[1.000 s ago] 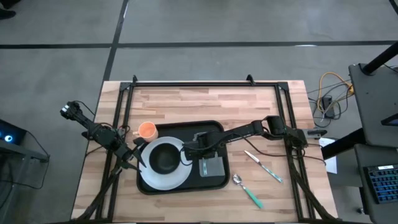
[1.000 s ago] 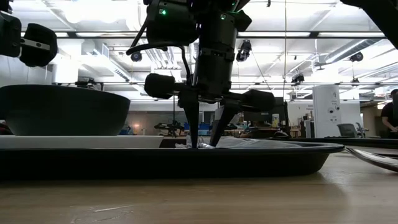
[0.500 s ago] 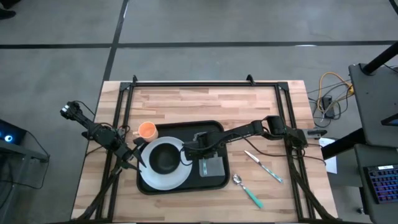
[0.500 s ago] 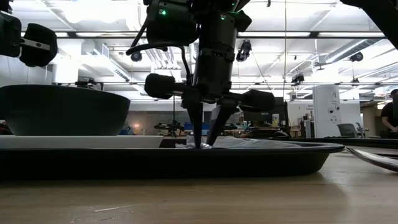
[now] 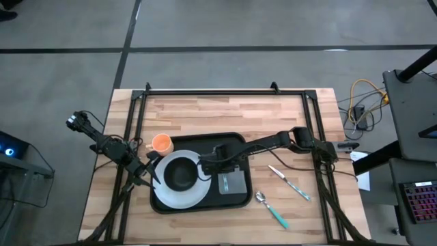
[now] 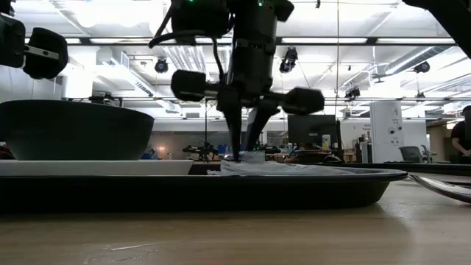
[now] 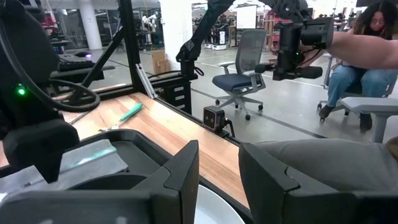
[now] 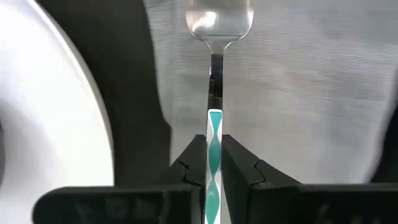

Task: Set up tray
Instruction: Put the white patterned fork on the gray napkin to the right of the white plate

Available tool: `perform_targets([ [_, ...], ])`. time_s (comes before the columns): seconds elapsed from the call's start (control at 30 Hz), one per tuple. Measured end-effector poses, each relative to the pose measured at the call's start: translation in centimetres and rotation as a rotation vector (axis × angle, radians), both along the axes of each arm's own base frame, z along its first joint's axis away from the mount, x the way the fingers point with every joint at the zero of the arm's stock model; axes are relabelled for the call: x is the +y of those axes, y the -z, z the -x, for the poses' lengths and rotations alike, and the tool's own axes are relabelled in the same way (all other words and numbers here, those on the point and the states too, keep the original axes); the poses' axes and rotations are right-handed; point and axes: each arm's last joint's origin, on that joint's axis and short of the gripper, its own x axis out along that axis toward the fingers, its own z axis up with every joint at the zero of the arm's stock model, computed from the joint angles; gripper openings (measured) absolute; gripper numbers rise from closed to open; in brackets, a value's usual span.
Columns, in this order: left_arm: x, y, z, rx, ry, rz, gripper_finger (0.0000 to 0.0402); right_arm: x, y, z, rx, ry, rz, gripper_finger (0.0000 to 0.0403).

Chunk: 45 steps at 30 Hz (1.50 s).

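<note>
The black tray (image 5: 205, 138) lies mid-table and shows as a dark band in the low view (image 6: 221, 190). A white plate (image 5: 171, 198) with a black bowl (image 5: 181, 174) sits on its left part, and a grey napkin (image 5: 233, 183) lies flat on its right part. My right gripper (image 5: 220, 162) stands over the napkin's far end, shut on a utensil with a teal-and-white handle and a silver head (image 8: 219, 18). My left gripper (image 7: 217, 168) is open at the plate's left edge, touching nothing. An orange cup (image 5: 162, 143) stands in the tray's far-left corner. My right gripper (image 8: 214, 146) pinches the utensil's teal-and-white handle (image 8: 214, 121) between its two fingertips. The fingers come from above, pointing down, and lie along the handle. The silver head reaches out ahead of the fingers over the grey napkin (image 8: 298, 74); whether it rests there, I cannot tell.
A knife (image 5: 290, 182) and a teal-handled spoon (image 5: 272, 208) lie on the bare wood right of the tray. The black frame rails (image 5: 225, 92) run along the table's far edge and sides. A seated person (image 7: 367, 43) is in the room beyond the table.
My right gripper has closed its fingers on the utensil's handle at the napkin, then risen a little, its fingertips now standing above the cloth. The napkin stays flat on the tray.
</note>
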Motion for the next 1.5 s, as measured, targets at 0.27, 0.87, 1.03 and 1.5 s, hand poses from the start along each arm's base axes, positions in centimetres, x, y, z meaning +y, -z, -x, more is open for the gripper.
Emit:
perform_targets([
  [0.27,0.0,0.0,0.0,0.000,0.001,0.000,0.0096,0.0,-0.5,0.4,0.042,0.021,-0.003,0.0018],
  [0.87,0.0,0.0,0.0,0.000,0.000,0.000,0.0096,0.0,2.5,1.3,0.082,0.045,-0.021,0.0026],
  [1.03,0.0,0.0,0.0,0.000,0.000,0.000,0.0096,0.0,2.6,1.4,0.086,0.039,-0.020,0.0054],
  [1.5,0.0,0.0,0.0,0.000,0.000,0.000,0.0096,0.0,2.3,1.5,0.082,0.039,-0.019,0.0103],
])
